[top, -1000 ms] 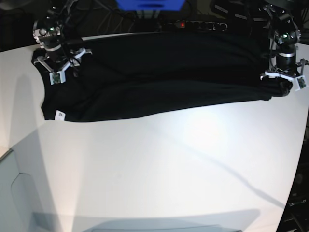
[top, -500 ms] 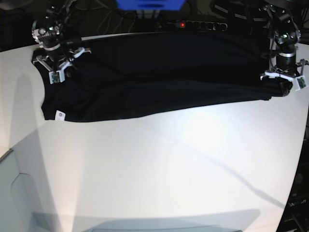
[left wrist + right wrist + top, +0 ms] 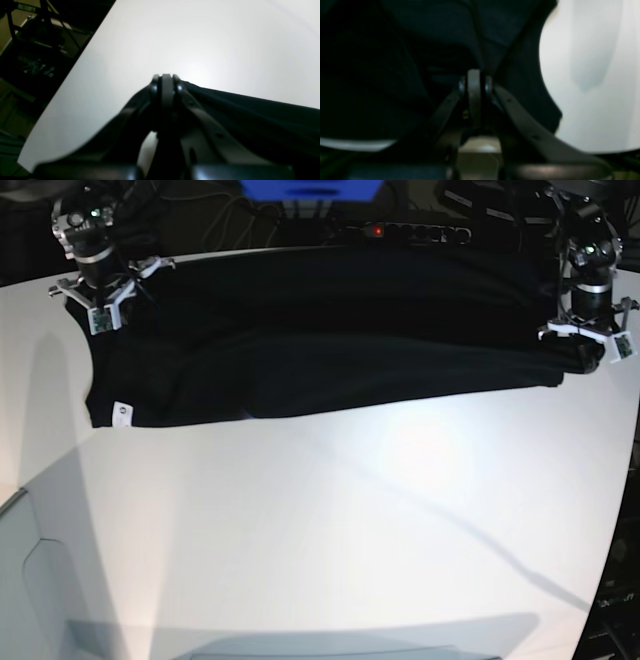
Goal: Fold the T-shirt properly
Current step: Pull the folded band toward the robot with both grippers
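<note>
T-shirt lies on the white table, along the table's far edge as the base view shows it, black side showing, wide and only loosely folded, creases running across. Your left gripper is clenched on the shirt's corner at the table's far right in the base view; your right gripper is clenched too, pinching cloth near the table's far left, creases running in to its tips. Step in hand looks like a two-handed fold or straighten of the long strip, both ends pinched; judging by the loose shape, you're early to midway, no neat packet made. Next move calls for keeping both pinches near the table's far edge, then opening the right gripper. Watch that your right pinch takes every layer you want and no extra, or the fold goes skewed; soft cloth will probably sag between the arms. Writing: white tag sits at the shirt's near edge, toward the table's left side, with a small dark mark, too small to read. No brand or print legible on the cloth.
</note>
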Action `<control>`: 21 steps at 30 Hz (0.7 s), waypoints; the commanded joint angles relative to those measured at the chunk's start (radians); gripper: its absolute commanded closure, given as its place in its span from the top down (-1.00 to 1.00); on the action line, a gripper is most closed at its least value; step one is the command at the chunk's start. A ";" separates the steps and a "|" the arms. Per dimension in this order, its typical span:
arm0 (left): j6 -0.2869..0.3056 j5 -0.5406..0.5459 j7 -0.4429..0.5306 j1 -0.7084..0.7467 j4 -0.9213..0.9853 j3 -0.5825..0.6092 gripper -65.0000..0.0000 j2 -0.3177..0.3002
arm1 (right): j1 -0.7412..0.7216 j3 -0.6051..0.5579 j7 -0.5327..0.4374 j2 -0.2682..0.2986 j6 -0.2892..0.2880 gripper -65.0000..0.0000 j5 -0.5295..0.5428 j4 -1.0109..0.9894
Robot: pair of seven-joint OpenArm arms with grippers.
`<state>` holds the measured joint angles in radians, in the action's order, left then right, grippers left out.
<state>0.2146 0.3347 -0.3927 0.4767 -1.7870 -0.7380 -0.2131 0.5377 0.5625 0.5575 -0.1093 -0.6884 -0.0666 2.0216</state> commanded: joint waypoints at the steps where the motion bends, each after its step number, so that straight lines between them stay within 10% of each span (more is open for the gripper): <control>1: -0.002 0.004 0.027 0.006 -0.020 -0.008 -1.00 -0.007 | 0.014 0.003 -0.020 0.015 -0.010 -1.00 0.009 0.018; 21: -0.001 0.001 0.025 0.004 -0.010 -0.099 -1.00 0.047 | 0.025 0.070 -0.020 0.061 -0.010 -1.00 0.006 0.008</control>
<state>0.2256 0.3351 -0.4004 0.4789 -1.7836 -0.8234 -0.1497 0.5552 0.6254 0.5472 -0.0582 -0.6880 -0.0547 2.0174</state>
